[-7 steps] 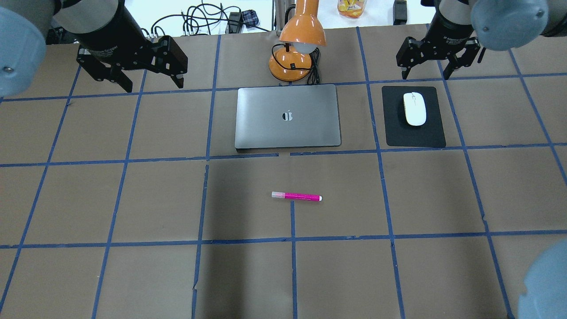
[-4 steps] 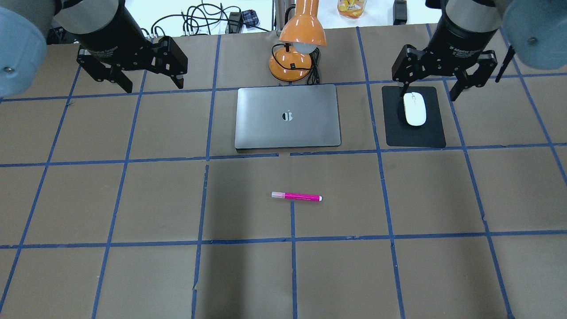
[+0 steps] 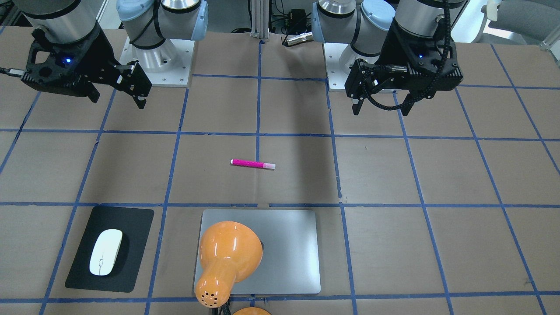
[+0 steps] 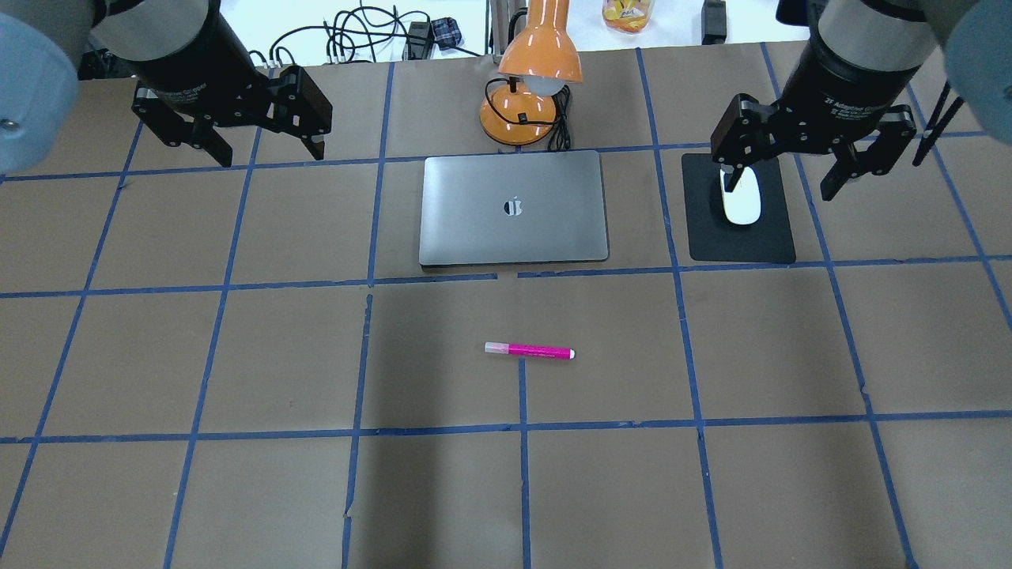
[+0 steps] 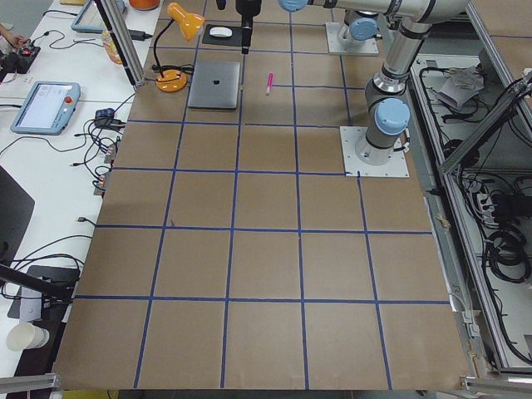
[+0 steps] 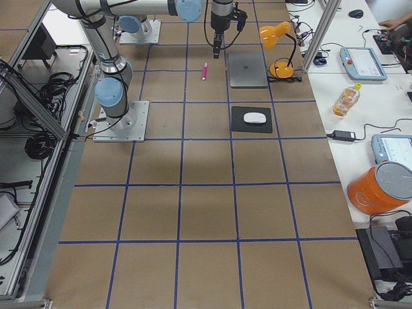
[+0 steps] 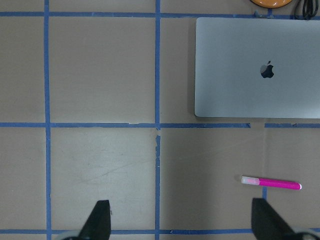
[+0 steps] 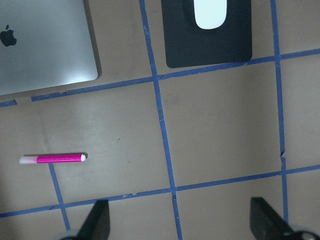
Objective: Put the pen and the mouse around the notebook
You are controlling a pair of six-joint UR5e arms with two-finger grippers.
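Note:
The silver-grey notebook (image 4: 514,207) lies shut at the table's far middle. The white mouse (image 4: 744,204) rests on a black mat to its right, partly behind a finger of my right gripper (image 4: 779,188). That gripper hangs open high up, short of the mat's near edge, holding nothing. The magenta pen (image 4: 530,351) lies flat on the brown paper, nearer me than the notebook. My left gripper (image 4: 269,154) hangs open and empty at the far left, well apart from everything. The front-facing view shows the mouse (image 3: 105,252), pen (image 3: 253,164) and notebook (image 3: 288,249) lying apart from one another.
An orange desk lamp (image 4: 530,87) stands just behind the notebook, its cord coiled beside the base. The black mat (image 4: 739,237) lies under the mouse. Blue tape lines grid the paper. Cables and a bottle sit on the white bench beyond the table's far edge.
My right gripper has moved nearer and higher, short of the black mat, so one finger now overlaps the mouse in the overhead view. The left gripper, pen, mouse and notebook have stayed put.

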